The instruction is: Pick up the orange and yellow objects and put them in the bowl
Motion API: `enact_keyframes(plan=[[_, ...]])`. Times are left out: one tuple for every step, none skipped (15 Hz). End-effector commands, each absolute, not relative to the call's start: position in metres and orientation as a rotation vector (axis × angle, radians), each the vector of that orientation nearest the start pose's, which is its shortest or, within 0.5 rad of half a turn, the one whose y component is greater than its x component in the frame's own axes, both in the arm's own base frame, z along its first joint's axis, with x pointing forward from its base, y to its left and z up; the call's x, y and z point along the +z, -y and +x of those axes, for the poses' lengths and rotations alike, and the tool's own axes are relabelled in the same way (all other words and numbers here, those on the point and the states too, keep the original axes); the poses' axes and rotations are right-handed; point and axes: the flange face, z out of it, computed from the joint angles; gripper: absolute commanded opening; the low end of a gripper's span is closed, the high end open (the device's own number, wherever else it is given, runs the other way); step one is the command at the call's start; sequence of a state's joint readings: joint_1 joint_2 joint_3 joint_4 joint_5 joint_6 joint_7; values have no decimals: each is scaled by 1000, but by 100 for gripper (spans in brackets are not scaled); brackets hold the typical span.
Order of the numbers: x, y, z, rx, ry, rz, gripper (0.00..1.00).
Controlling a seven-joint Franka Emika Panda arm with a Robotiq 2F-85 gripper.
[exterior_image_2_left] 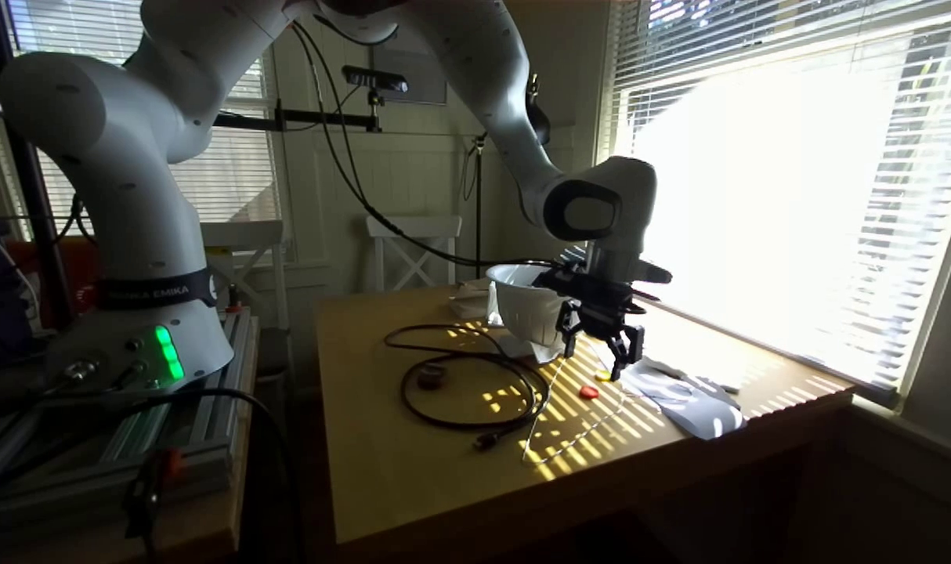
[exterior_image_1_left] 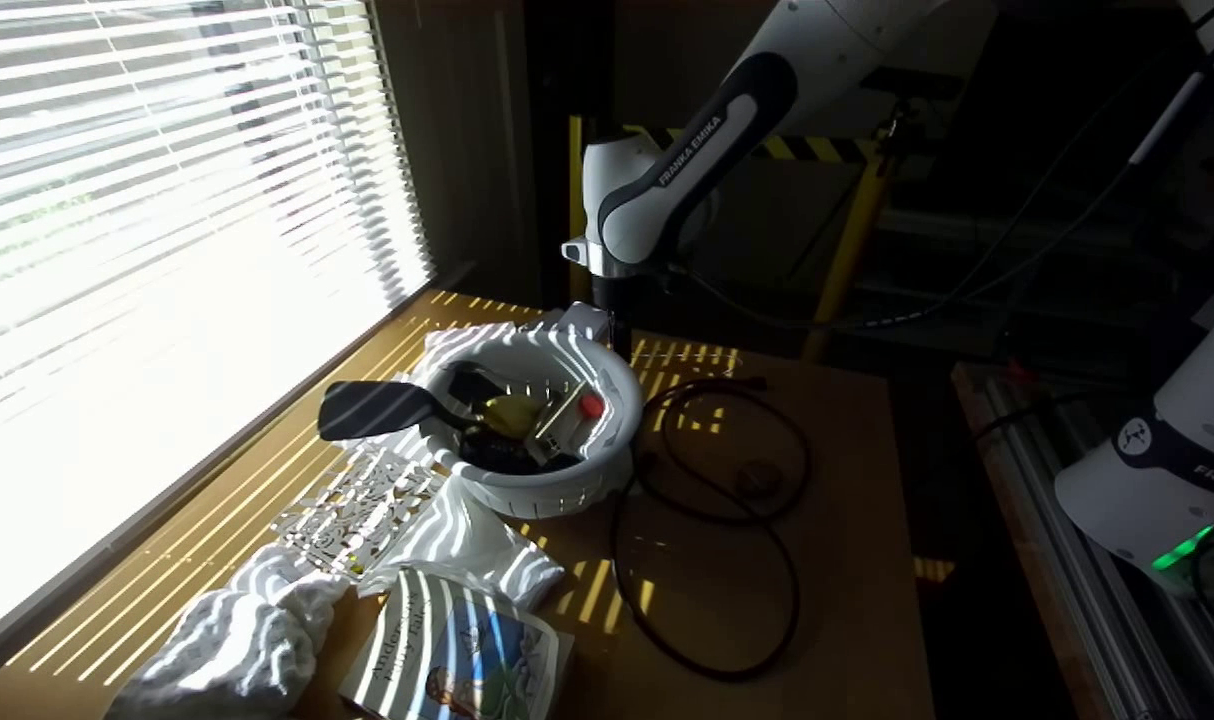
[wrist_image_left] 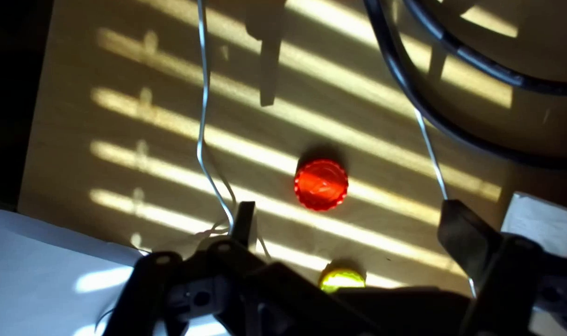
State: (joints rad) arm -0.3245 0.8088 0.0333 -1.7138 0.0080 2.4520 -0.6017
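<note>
Gaping empty, the pincer hung over the wooden table. There lay the orange-red cap and, at its six o'clock in the wrist view, the yellow cap, both apparently outstanding. The bowl, at the pincer's ten o'clock in an exterior view, held a spatula and something yellow; blinds at two striped the table.

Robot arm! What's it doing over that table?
The robot arm holds its open, empty gripper above the table. A small orange-red disc and a small yellow disc lie there, outside the white bowl. It isn't holding either yet; next it will probably grab one for the bowl.
</note>
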Motion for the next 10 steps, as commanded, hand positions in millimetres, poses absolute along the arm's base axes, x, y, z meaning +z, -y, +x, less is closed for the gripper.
enact_keyframes(plan=[[97, 192, 648, 111, 374, -3056, 100], [93, 192, 650, 124, 373, -3047, 100], [90, 190, 651, 134, 377, -3034, 100], [85, 187, 653, 141, 378, -3032, 100], [83, 186, 655, 150, 382, -3027, 100], [81, 185, 656, 157, 381, -3024, 100], [78, 183, 655, 165, 377, -3021, 100], [76, 183, 655, 167, 371, -3020, 100], [75, 185, 651, 159, 358, -3029, 100], [73, 185, 646, 152, 355, -3028, 100]])
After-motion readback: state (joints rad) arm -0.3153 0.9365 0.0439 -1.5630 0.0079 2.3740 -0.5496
